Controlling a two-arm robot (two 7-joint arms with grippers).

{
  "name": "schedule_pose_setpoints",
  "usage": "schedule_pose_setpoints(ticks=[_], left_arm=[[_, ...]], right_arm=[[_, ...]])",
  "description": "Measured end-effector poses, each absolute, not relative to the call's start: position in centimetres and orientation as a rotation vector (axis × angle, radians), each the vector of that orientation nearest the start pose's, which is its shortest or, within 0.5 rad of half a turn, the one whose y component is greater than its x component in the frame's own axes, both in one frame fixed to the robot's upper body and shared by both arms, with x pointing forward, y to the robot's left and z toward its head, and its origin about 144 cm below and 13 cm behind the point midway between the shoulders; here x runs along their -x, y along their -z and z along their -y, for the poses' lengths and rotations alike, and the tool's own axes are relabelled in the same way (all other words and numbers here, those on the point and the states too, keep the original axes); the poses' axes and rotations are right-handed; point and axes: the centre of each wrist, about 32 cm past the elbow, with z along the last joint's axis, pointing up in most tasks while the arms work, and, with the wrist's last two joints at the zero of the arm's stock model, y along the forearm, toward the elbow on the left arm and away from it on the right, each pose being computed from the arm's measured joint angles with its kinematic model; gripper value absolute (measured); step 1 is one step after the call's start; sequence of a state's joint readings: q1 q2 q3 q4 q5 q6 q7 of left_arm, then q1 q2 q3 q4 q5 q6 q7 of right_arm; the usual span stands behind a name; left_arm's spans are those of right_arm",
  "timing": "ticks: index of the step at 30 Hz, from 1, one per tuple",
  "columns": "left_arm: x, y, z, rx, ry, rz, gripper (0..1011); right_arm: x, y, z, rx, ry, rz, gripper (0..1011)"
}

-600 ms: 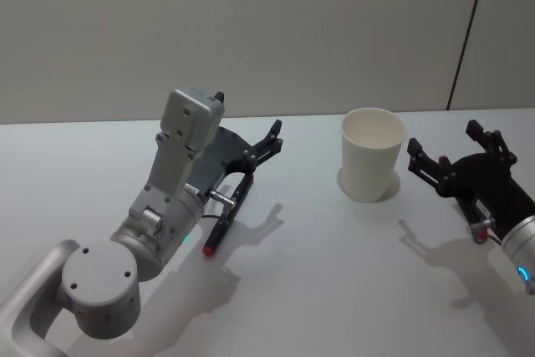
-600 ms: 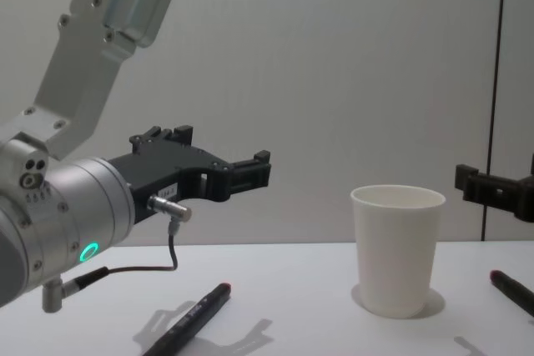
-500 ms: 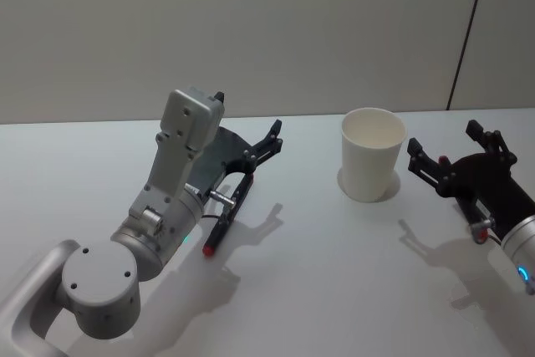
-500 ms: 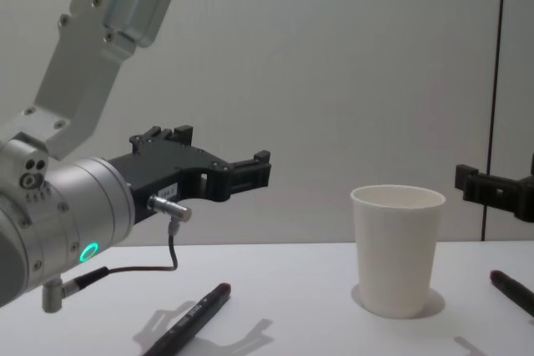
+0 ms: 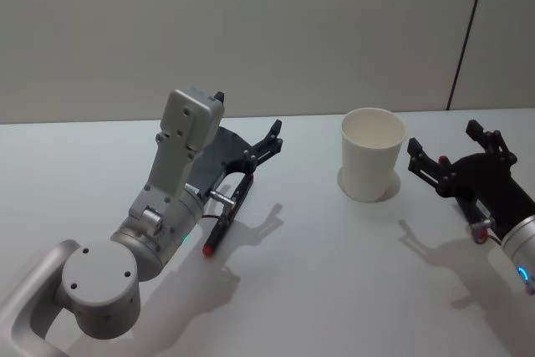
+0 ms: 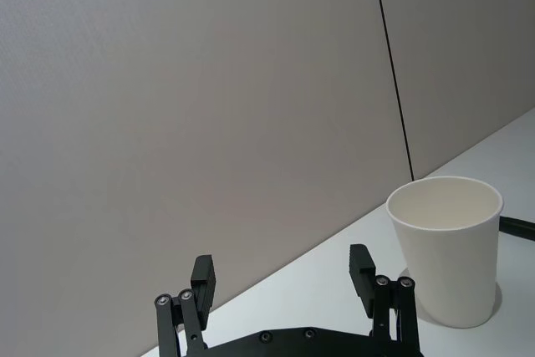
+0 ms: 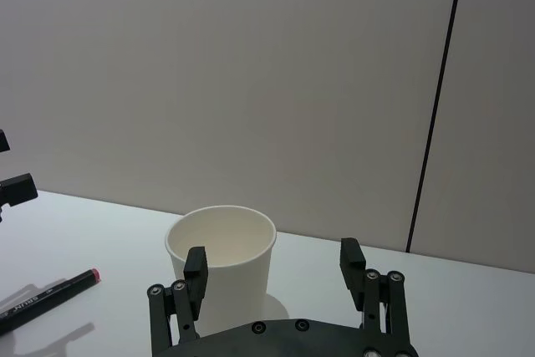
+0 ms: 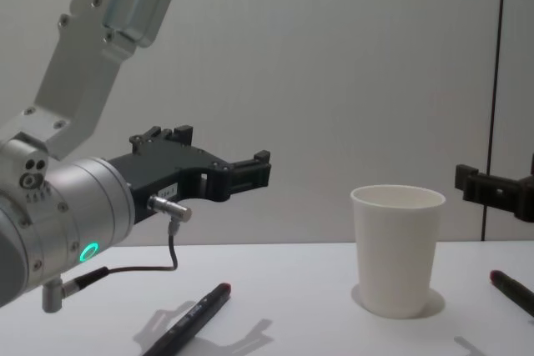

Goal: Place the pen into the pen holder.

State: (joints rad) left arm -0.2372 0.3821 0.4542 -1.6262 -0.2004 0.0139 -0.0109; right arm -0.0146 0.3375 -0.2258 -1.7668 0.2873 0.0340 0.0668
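Observation:
A black pen [image 5: 227, 216] with a red end lies flat on the white table, to the left of the pen holder. It also shows low in the chest view [image 8: 188, 321] and in the right wrist view [image 7: 43, 289]. My left gripper [image 5: 269, 140] hovers open above this pen with nothing between its fingers [image 6: 203, 277]. The pen holder [image 5: 373, 155], a plain white paper cup, stands upright at the table's middle right [image 8: 398, 249]. Right of the cup, my right gripper [image 5: 456, 153] is open and empty, pointing at the cup [image 7: 221, 269].
A second black pen [image 8: 512, 288] with a red tip lies on the table right of the cup, below the right gripper. A plain grey wall [image 5: 267, 31] stands behind the white table [image 5: 334, 273].

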Motion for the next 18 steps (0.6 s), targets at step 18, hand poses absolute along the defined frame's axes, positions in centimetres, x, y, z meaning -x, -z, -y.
schedule_pose_setpoints(ticks=[18], left_arm=[[-49.20,-120.44,-19.84,-0.061,-1.124,0.268,1001]], right_arm=[[-44.33,-118.87,23.71,-0.026,1.229,0.075,1002]])
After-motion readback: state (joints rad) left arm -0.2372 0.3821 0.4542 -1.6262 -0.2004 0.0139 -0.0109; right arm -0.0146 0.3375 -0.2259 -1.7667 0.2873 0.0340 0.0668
